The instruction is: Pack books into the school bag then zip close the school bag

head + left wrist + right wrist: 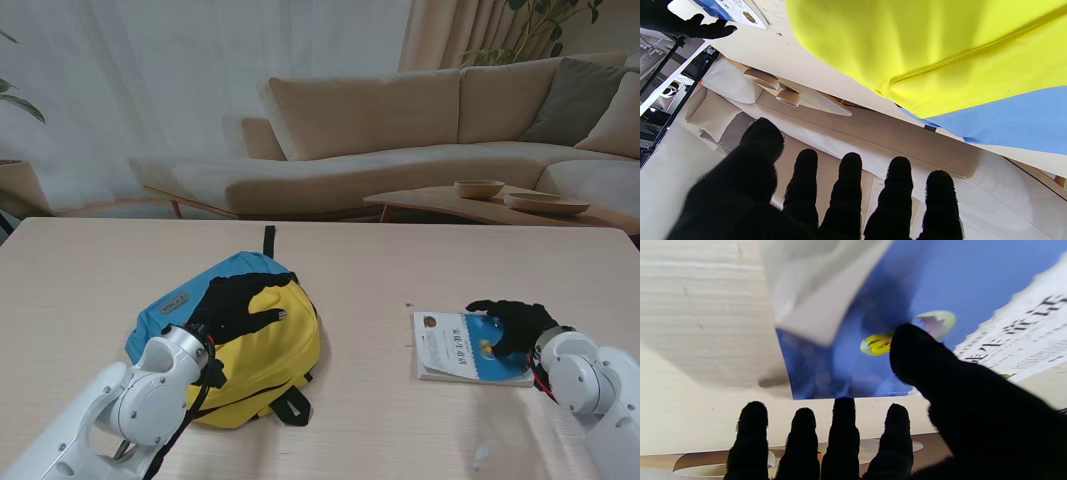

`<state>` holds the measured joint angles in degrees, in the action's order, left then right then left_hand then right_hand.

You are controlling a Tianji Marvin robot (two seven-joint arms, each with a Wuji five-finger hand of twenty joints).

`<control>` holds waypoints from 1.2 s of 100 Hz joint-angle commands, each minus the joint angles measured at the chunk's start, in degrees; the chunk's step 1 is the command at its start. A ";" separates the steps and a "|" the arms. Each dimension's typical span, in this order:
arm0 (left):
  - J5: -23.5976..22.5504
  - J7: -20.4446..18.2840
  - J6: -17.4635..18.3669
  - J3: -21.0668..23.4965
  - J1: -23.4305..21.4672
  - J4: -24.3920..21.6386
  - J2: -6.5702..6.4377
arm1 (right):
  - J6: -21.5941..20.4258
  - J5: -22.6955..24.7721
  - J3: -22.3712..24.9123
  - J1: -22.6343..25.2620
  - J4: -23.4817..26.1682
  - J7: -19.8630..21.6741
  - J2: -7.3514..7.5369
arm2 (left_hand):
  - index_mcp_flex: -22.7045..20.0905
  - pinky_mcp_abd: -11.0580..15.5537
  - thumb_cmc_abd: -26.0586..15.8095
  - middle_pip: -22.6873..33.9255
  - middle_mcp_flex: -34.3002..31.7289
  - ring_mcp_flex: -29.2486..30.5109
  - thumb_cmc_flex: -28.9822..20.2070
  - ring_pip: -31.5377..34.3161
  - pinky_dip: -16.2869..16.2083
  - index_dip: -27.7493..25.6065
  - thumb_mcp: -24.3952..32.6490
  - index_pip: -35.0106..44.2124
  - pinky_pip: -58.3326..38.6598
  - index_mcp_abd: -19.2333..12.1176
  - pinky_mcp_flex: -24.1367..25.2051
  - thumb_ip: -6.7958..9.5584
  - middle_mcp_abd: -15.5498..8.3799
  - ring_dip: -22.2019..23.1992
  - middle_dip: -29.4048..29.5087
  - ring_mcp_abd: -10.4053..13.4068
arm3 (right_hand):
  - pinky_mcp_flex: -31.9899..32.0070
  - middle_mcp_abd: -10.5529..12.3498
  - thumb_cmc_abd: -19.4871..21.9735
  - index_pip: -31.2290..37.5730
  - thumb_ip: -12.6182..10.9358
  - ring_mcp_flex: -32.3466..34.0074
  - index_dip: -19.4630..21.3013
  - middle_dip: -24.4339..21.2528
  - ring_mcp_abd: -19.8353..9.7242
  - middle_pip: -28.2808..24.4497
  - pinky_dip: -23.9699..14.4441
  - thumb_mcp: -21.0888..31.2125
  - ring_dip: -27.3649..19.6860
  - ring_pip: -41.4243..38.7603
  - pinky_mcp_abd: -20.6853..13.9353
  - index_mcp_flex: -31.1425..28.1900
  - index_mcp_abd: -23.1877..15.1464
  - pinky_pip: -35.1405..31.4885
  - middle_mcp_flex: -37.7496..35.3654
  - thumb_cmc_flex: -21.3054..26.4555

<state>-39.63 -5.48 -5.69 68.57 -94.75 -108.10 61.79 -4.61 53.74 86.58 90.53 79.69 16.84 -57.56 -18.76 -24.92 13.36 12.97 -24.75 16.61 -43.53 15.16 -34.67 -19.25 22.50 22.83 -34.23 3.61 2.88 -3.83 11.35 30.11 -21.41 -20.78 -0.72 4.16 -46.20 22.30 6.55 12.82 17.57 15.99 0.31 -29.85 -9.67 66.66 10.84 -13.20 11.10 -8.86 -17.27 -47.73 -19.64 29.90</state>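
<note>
A yellow and blue school bag (pixel 270 352) lies on the left half of the table. My left hand (pixel 240 305), in a black glove, is held in the air above it with fingers spread, holding nothing; the left wrist view shows those fingers (pixel 846 186) apart beside the bag's yellow cloth (pixel 940 50). A book (pixel 455 350) with a blue and white cover lies flat on the right. My right hand (pixel 515 322) lies over its right part, open. In the right wrist view the thumb (pixel 933 366) is over the blue cover (pixel 923 280) and the fingertips reach past its far edge.
The wooden table (pixel 100 280) runs across the view. Behind it stand a beige sofa (pixel 400 130) and a low coffee table with two bowls (pixel 480 187). A small white scrap (pixel 480 455) lies near my edge on the right.
</note>
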 commanded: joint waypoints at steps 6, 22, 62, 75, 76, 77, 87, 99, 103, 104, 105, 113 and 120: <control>0.04 -1.12 -0.31 0.17 -0.53 -0.84 0.21 | 0.01 0.97 -0.96 0.39 -0.68 0.11 -0.25 | 1.03 0.32 -2.08 0.93 -0.32 0.83 1.60 0.96 -0.86 1.21 -1.35 0.05 -1.04 0.55 0.26 2.10 -0.21 0.58 -0.18 0.04 | -0.29 1.01 -3.21 -0.29 0.18 1.62 1.65 5.32 -0.44 -11.33 0.43 3.16 2.28 -3.84 -0.09 -0.32 -0.24 -0.54 -3.41 3.40; 0.00 -1.11 -0.50 0.15 -0.53 -0.88 0.22 | 0.06 1.61 -1.93 0.01 -1.81 -1.75 -0.34 | 1.12 0.41 -2.00 1.06 -0.37 0.76 1.66 0.98 -0.68 1.31 -1.34 0.07 -1.25 0.60 0.28 2.10 -0.35 0.53 -0.25 0.08 | -0.96 1.13 -6.77 1.68 0.82 3.03 1.80 11.44 -0.74 -23.52 -0.52 5.51 5.89 -10.57 0.71 -1.43 0.30 -2.03 -3.15 5.36; -0.61 -1.25 -0.07 0.60 -0.94 -1.15 0.13 | 1.03 2.74 -4.04 -0.77 -3.09 -3.75 -0.43 | 1.38 0.49 -1.71 1.74 -0.55 0.45 1.68 0.93 -0.26 1.37 -1.25 0.24 -1.33 0.52 0.51 2.08 -0.48 0.43 -0.82 0.22 | -3.55 -0.83 -9.94 7.32 1.38 7.45 -1.42 24.73 -0.57 -36.47 -2.45 9.15 14.54 -27.74 3.44 -7.74 13.53 -4.94 -9.99 9.16; -0.83 -1.19 0.33 0.86 -1.24 -1.32 0.11 | 1.45 3.02 -4.45 -0.86 -3.37 -4.99 -0.55 | 1.41 0.55 -1.63 1.95 -0.50 0.39 1.72 1.05 -0.19 1.37 -1.26 0.27 -1.39 0.45 0.47 2.05 -0.44 0.51 -1.12 0.31 | -4.63 -0.51 -12.04 9.58 8.30 10.65 -4.18 28.07 -0.54 -41.82 -3.31 9.59 18.71 -36.36 5.20 -10.95 16.98 -6.14 -14.73 13.62; -0.85 -1.18 0.37 0.89 -1.26 -1.33 0.11 | 1.45 3.02 -4.48 -0.86 -3.41 -5.15 -0.57 | 1.43 0.57 -1.63 1.99 -0.58 0.34 1.71 1.04 -0.19 1.37 -1.25 0.27 -1.39 0.49 0.49 2.05 -0.23 0.52 -1.15 0.30 | -4.74 -0.28 -12.20 9.77 8.58 10.96 -4.28 28.31 -0.55 -42.28 -3.38 9.65 19.09 -37.16 5.32 -11.17 16.96 -6.26 -15.13 13.98; -0.87 -1.18 0.40 0.90 -1.28 -1.34 0.11 | 1.44 3.04 -4.50 -0.87 -3.45 -5.31 -0.58 | 1.44 0.58 -1.63 1.95 -0.46 0.30 1.72 1.04 -0.18 1.37 -1.25 0.26 -1.40 0.51 0.50 2.05 -0.26 0.52 -1.15 0.31 | -4.96 0.05 -12.26 10.02 8.89 11.61 -4.34 28.72 -0.61 -42.89 -3.48 9.64 19.58 -38.22 5.55 -11.50 16.99 -6.45 -15.80 14.37; -1.07 -1.17 0.67 1.07 -1.44 -1.39 0.08 | 1.56 3.14 -4.74 -0.90 -3.77 -7.03 -0.76 | 1.45 0.51 -1.52 1.89 -0.37 0.18 1.73 1.04 -0.14 1.38 -1.25 0.26 -1.41 0.48 0.57 2.02 -0.10 0.54 -1.24 0.34 | -6.45 2.41 -12.44 11.58 9.32 16.92 -4.67 31.41 -0.87 -46.63 -4.03 10.23 22.02 -43.77 7.62 -14.98 17.24 -7.46 -21.96 17.48; -1.03 -1.42 0.84 1.17 -1.48 -1.41 0.03 | 1.86 2.70 -4.74 -0.73 -3.70 -8.05 -0.97 | 1.53 0.68 -1.49 1.88 -0.32 0.01 1.75 1.00 -0.08 1.39 -1.27 0.22 -1.38 0.46 0.64 2.00 0.00 0.52 -1.34 0.47 | -8.16 4.11 -9.50 12.97 8.54 21.96 -5.11 33.26 1.86 -48.88 -4.61 10.36 20.17 -48.63 9.54 -19.28 17.75 -8.46 -26.87 17.48; -1.04 -1.49 0.88 1.19 -1.50 -1.43 0.02 | 1.89 2.30 -4.69 -0.64 -3.74 -8.78 -1.10 | 1.57 0.68 -1.51 1.85 -0.27 -0.03 1.75 0.98 -0.07 1.40 -1.29 0.19 -1.38 0.40 0.64 1.99 -0.03 0.51 -1.36 0.50 | -8.62 4.13 -8.70 13.97 8.43 23.13 -4.79 33.29 2.51 -49.22 -4.70 10.39 19.96 -49.37 10.24 -21.63 17.35 -8.63 -27.88 17.09; -1.04 -1.50 0.89 1.20 -1.50 -1.43 0.02 | 1.89 2.20 -4.67 -0.61 -3.75 -8.99 -1.14 | 1.53 0.68 -1.49 1.85 -0.28 0.02 1.73 1.00 -0.07 1.39 -1.29 0.21 -1.38 0.40 0.64 1.99 0.06 0.52 -1.36 0.50 | -8.76 4.05 -8.68 14.42 8.41 23.46 -4.59 33.21 2.73 -49.30 -4.73 10.46 19.84 -49.59 10.40 -22.44 17.08 -8.70 -28.19 17.04; -1.05 -1.50 0.91 1.21 -1.51 -1.44 0.02 | 1.88 2.12 -4.65 -0.59 -3.75 -9.21 -1.17 | 1.59 0.68 -1.49 1.85 -0.29 0.01 1.74 0.99 -0.07 1.40 -1.30 0.18 -1.38 0.41 0.64 1.99 0.01 0.51 -1.37 0.51 | -8.94 3.99 -8.68 14.89 8.41 23.80 -4.38 33.19 2.91 -49.41 -4.77 10.49 19.79 -49.84 10.53 -23.36 16.75 -8.79 -28.46 16.98; -1.13 -1.47 1.03 1.29 -1.59 -1.46 0.01 | 1.78 1.57 -4.43 -0.36 -3.85 -11.28 -1.49 | 1.51 0.64 -1.48 1.85 -0.36 0.00 1.75 0.97 -0.05 1.38 -1.32 0.21 -1.37 0.38 0.66 1.99 0.07 0.50 -1.40 0.52 | -10.18 4.16 -8.76 20.03 8.42 25.44 0.25 32.36 3.69 -49.91 -5.30 11.13 18.48 -51.66 11.56 -32.24 12.85 -9.72 -29.52 15.91; -1.18 -1.46 1.08 1.34 -1.67 -1.49 0.01 | 1.76 1.36 -4.22 -0.20 -3.82 -12.77 -1.72 | 1.48 0.75 -1.43 1.81 -0.36 -0.07 1.66 0.93 -0.02 1.38 -1.31 0.21 -1.36 0.45 0.65 1.99 0.25 0.47 -1.41 0.50 | -11.08 4.61 -8.23 25.91 8.07 26.30 4.98 31.41 4.02 -49.79 -5.57 11.15 18.08 -51.96 12.55 -41.03 5.66 -10.17 -29.97 15.15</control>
<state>-40.75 -5.96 -4.73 69.79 -95.88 -108.90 61.65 -2.66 55.00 82.55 89.07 76.52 3.31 -58.33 -18.74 -24.92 13.36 14.25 -24.82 16.62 -43.52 15.19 -34.67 -19.14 22.50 22.86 -34.24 3.63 2.87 -3.83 11.37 30.11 -22.03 -20.78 -11.20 2.09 -58.04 43.40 15.43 37.29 18.93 45.43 3.51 -68.26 -14.16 75.26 29.81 -63.45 21.24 -44.06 -6.29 -56.41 -42.85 42.14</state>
